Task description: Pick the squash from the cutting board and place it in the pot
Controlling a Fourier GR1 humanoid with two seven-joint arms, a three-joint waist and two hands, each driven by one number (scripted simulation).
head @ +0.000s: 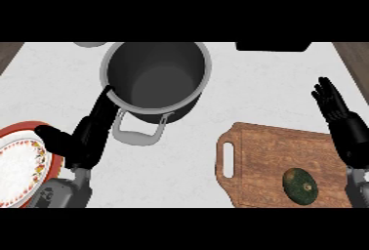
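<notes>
1. Squash (300,186), dark green and round, lies on the wooden cutting board (274,146) near its lower right corner, and nothing touches it.
2. The cutting board sits at the lower right of the white surface (274,88), with its handle slot (228,159) on the left side, toward the pot.
3. The grey pot (194,73) stands open at the top centre, well apart from the squash. One loop handle (137,134) points toward the lower edge.
4. My left hand (83,139) is open and holds nothing. Its fingers stretch straight up along the pot's left wall and its thumb spreads to the left. I cannot tell whether the fingertips touch the pot.
5. My right hand (338,117) rests open at the right edge, fingers up, by the board's far right corner, holding nothing.
6. A plate (14,171) with a red patterned rim lies at the left edge, just beside my left thumb.
</notes>
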